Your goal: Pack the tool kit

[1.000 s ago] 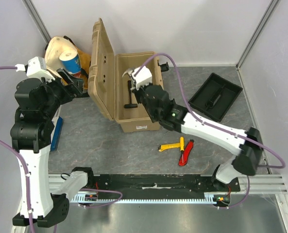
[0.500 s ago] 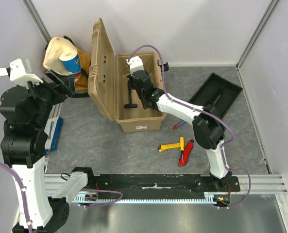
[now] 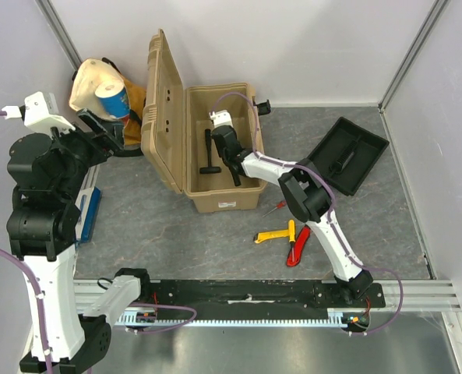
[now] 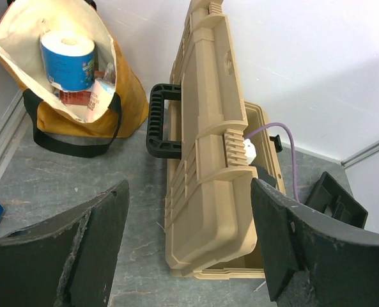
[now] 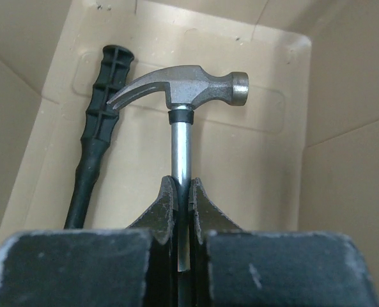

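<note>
- Right gripper (image 5: 183, 192): clenched on the bare steel shaft of the claw hammer (image 5: 189, 93), just below the head. The hammer's lower shaft and grip are hidden behind the fingers in the wrist view.
- From the top camera, the right forearm and wrist cover the held hammer's head and upper part inside the toolbox (image 3: 223, 204); only the end of its black grip shows. It sits inside the box, above the floor; contact with the floor cannot be told.
- Black ribbed-handled tool (image 5: 100, 128) lies on the box floor, left of the hammer. Its lower end is cut off in the wrist view.
- Left gripper (image 4: 189, 211): released, fingers spread wide, raised well above the worktop (image 3: 176, 234) beside the upright lid (image 4: 205, 160).
- The lid hides most of the box interior from the left wrist camera.
- On the worktop in front of the box: screwdriver (image 3: 276, 206), small and thin; yellow-handled tool (image 3: 276, 234); red knife (image 3: 298, 248) just beside it.
- Black tray (image 3: 346, 154) lies right of the box.
- Cloth bag (image 4: 74, 77) stands left of the lid, holding a blue roll (image 4: 66, 59).
</note>
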